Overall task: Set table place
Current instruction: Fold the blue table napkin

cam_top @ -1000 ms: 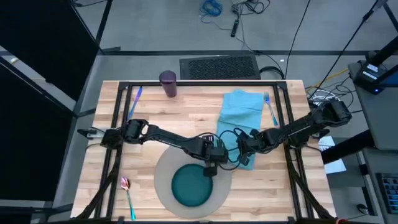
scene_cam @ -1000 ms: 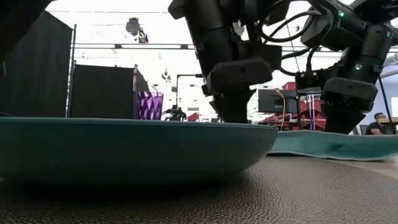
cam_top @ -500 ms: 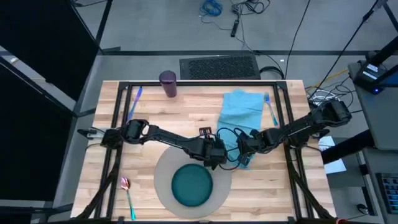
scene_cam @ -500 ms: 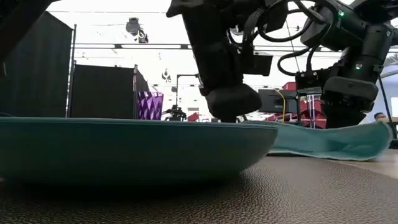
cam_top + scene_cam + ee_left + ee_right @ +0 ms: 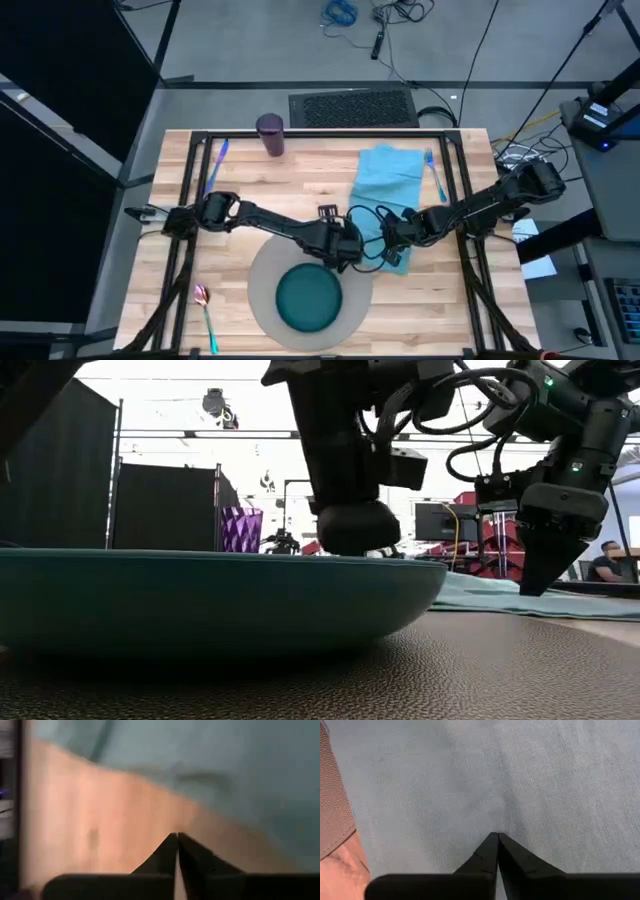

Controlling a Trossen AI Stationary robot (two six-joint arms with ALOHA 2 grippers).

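A pale wood-plank bench (image 5: 250, 190) carries a round grey mat (image 5: 262, 300) with a teal plate (image 5: 308, 300) centred on it, and a light blue napkin (image 5: 390, 178) lying flat just beside the mat.

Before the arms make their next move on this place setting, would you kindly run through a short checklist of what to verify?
1. Teal plate centred on the round grey mat: ok.
2. Light blue napkin beside the mat: not ok, it lies crooked, its near end at the mat's rim.
3. Left gripper empty: ok, fingers shut on nothing above bare wood.
4. Right gripper holding the napkin: cannot tell; fingers shut, tips against the cloth.
5. Spoon, blue fork, blue knife placed: not ok, all away from the mat.
6. Purple cup placed: not ok, at the far edge.
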